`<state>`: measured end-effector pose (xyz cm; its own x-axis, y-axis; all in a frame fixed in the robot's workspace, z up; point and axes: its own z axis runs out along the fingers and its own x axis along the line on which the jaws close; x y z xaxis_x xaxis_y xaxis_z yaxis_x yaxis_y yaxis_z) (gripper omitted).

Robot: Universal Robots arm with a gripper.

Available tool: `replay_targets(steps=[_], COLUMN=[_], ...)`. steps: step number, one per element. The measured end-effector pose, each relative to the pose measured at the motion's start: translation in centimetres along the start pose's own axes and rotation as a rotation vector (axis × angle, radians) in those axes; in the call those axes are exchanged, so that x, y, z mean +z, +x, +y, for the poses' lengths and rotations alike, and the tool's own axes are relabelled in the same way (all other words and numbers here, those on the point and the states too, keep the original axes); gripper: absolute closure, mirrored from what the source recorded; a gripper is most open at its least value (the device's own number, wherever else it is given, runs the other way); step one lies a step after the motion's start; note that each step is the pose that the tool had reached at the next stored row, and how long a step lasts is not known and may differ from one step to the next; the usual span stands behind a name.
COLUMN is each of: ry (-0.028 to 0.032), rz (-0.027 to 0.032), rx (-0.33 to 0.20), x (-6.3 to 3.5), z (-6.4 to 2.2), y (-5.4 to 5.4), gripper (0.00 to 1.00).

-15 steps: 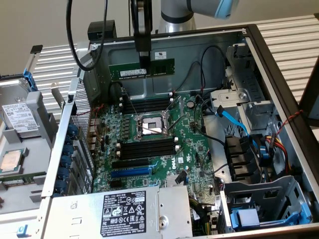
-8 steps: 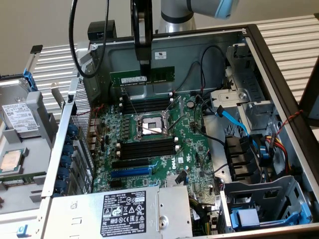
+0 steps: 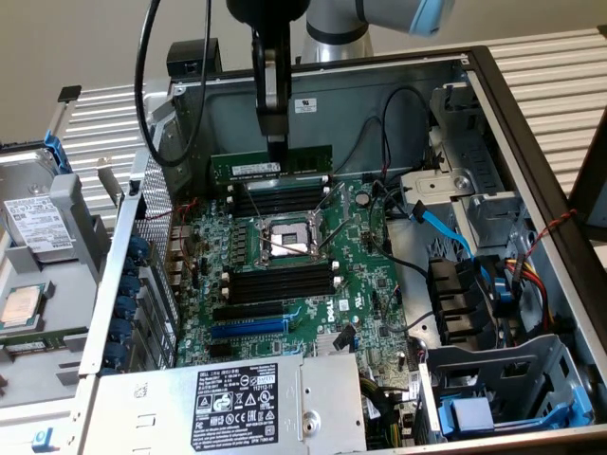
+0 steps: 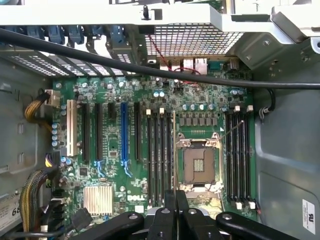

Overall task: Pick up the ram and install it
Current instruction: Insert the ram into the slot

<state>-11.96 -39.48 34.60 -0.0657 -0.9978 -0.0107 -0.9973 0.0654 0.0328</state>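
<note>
The black two-finger gripper (image 3: 276, 145) is clenched on the top edge of the long, flat green ram stick (image 3: 303, 161). The stick stands upright, apparently just above the black memory slots (image 3: 280, 199) on the large green motherboard (image 3: 375, 284).

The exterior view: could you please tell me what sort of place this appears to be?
Probably a computer repair or assembly bench: an opened computer case, its green motherboard with a processor socket, and the end effector gripping the ram.
</note>
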Motion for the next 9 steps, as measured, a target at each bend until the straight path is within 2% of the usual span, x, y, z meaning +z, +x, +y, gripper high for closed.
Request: replay_targets(steps=[9], ry=[0.0001], rz=[-0.0004], rx=[0.015], x=[1.63], z=[0.09], y=[0.6], gripper=[0.88])
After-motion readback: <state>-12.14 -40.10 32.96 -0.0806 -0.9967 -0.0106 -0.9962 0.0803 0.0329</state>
